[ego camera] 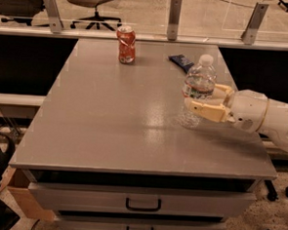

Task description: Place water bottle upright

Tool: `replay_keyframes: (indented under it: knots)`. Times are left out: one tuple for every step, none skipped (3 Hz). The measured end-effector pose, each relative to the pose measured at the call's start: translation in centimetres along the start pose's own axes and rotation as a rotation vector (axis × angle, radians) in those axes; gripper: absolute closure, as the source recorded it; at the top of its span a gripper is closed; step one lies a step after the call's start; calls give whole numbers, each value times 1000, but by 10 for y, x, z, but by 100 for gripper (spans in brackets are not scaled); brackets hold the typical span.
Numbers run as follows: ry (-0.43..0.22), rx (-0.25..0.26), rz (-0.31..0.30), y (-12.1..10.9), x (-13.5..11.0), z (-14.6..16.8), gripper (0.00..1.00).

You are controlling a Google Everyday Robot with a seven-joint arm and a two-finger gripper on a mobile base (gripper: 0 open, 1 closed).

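Three things are sitting on the gray table [133, 131]. Near its right edge the gripper [201, 98] is releasing the upright water bottle [198, 83], base seemingly touching down, with the soda can [126, 45] and dark wrapper [180, 62] lying well behind. Placing is looking nearly finished, and the next move is calling for a retreat without tipping the bottle.

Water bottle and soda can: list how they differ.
The water bottle is clear plastic with a white cap; the soda can is opaque orange-red. The water bottle is taller than the soda can. The gripper is releasing the water bottle at the right of the table; the soda can stands free near the far edge. Both are upright.
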State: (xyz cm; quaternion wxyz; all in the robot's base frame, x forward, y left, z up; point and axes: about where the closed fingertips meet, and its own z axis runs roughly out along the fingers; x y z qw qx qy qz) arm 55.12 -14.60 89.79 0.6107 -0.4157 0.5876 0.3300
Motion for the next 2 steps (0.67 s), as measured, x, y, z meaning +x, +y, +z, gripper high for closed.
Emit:
replay_keyframes:
  knots:
    - [0,0,0,0,0,0,38]
    - [0,0,0,0,0,0,14]
